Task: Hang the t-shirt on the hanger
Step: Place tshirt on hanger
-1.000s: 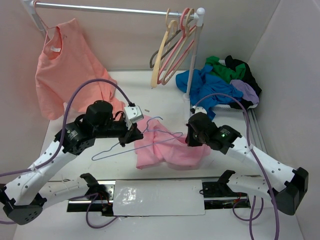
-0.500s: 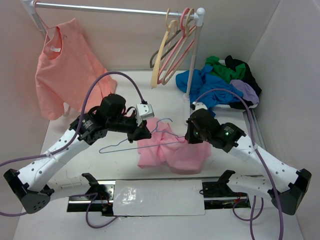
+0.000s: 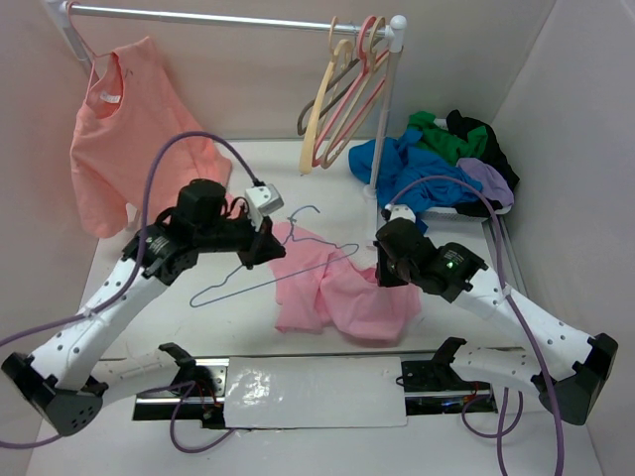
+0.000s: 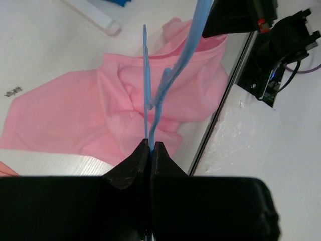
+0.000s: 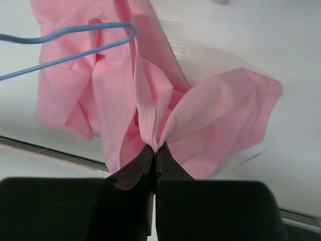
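1. White table (image 3: 248, 327) fills the middle of the top view, with pale walls behind and a rail (image 3: 228, 17) across the upper edge.
2. On the rail, a salmon-orange shirt (image 3: 129, 129) hangs at upper left and cream and pink hangers (image 3: 342, 89) at upper centre. A pile of blue and green garments (image 3: 437, 164) lies at upper right.
3. The t-shirt (image 3: 337, 297) sits crumpled on the table at centre frame, between the two arms.
4. The hanger (image 3: 223, 294) slants from centre left up towards the centre, with its hook pointing to the back wall and its right end over the t-shirt's upper part.
5. The left gripper (image 3: 260, 248) is nearly closed, pinching the hanger's thin wire; the left wrist view shows the wire (image 4: 146, 75) running straight out from between the fingertips (image 4: 150, 145), above pink cloth (image 4: 75, 115).
6. The right gripper (image 3: 382, 273) is pressed closed on a gathered fold at the t-shirt's right edge; in the right wrist view the fabric (image 5: 220, 115) fans out from the pinch (image 5: 155, 148).
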You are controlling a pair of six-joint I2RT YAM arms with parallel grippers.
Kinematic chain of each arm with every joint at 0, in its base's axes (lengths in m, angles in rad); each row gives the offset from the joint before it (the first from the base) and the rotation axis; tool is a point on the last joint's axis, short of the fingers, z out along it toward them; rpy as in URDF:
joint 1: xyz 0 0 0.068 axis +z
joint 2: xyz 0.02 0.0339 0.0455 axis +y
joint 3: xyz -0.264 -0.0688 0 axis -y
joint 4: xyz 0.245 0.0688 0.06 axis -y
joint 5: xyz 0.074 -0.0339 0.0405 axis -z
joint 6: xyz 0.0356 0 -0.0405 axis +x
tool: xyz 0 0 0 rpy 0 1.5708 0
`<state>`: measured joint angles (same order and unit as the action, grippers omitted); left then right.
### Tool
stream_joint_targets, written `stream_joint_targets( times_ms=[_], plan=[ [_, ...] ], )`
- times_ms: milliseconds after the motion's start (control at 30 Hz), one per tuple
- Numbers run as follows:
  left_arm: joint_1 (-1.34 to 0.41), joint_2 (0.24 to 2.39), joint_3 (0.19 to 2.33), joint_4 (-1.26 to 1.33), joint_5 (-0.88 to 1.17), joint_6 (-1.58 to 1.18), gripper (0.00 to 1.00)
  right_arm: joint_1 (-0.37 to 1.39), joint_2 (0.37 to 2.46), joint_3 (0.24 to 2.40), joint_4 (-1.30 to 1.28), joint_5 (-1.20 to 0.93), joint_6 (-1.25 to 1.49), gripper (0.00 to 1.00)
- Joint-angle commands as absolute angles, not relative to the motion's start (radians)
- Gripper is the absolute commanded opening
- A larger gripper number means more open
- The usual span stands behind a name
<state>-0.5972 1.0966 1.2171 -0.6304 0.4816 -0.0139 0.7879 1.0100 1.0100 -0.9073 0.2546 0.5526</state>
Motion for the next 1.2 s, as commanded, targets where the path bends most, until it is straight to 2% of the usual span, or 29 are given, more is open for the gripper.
stream_joint_targets(
  times_ms=[0, 267, 467, 833, 1167],
  plan=[
    [-0.554, 0.999, 1.201, -0.604, 0.608, -0.02, 0.0, 0.796, 0.997, 1.058, -0.939, 0.285, 0.549, 0.0],
    [-0.523, 1.066, 1.203, -0.632, 0.799, 0.063, 0.0, 0.796, 1.006, 1.068, -0.927, 0.275, 0.531, 0.0],
    [-0.523, 1.031, 1.183, -0.643, 0.736, 0.078, 0.0, 0.796, 1.006, 1.086, -0.927, 0.284, 0.531, 0.0],
    [-0.514, 0.925, 1.115, -0.594, 0.792, 0.043, 0.0, 0.796, 1.026, 1.086, -0.927, 0.273, 0.531, 0.0],
    [-0.541, 1.071, 1.144, -0.525, 0.801, 0.043, 0.0, 0.805, 1.035, 1.095, -0.927, 0.255, 0.531, 0.0]
  ],
)
